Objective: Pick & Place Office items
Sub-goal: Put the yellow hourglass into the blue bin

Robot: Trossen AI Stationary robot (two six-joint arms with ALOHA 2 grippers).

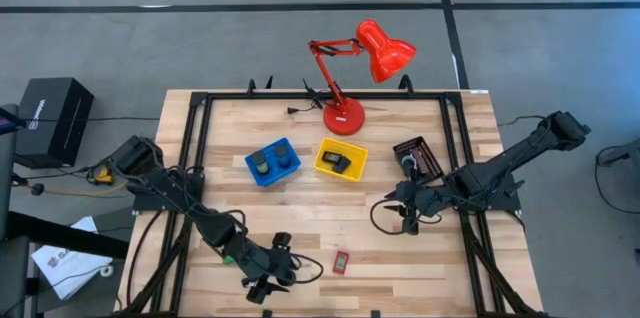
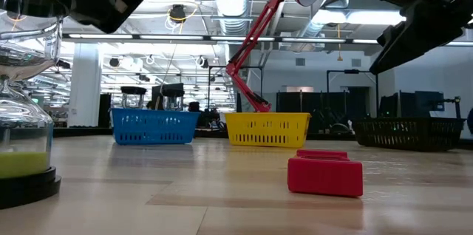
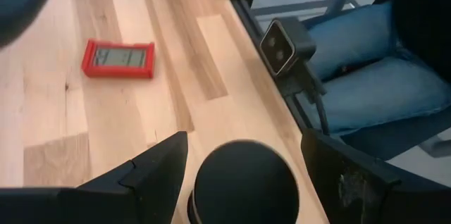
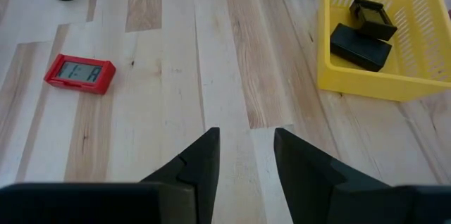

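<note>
The left pincer (image 3: 243, 175) hangs low over the counter (image 1: 300, 218) with fingers spread around a black round disc (image 3: 243, 185), apparently poised to grasp it, the red rectangle (image 3: 118, 58) lying just ahead, while the right pincer (image 4: 245, 157) waits open and empty.

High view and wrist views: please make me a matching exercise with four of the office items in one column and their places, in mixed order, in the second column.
Things:
1. red rectangle
2. two black blocks
3. two dark round pieces
4. black disc

Places:
a. in the blue tray
b. between the open fingers of the left gripper
c. flat on the bare wood of the table, in no tray
d. in the yellow tray

Pairs: 1-c, 2-d, 3-a, 4-b
</note>
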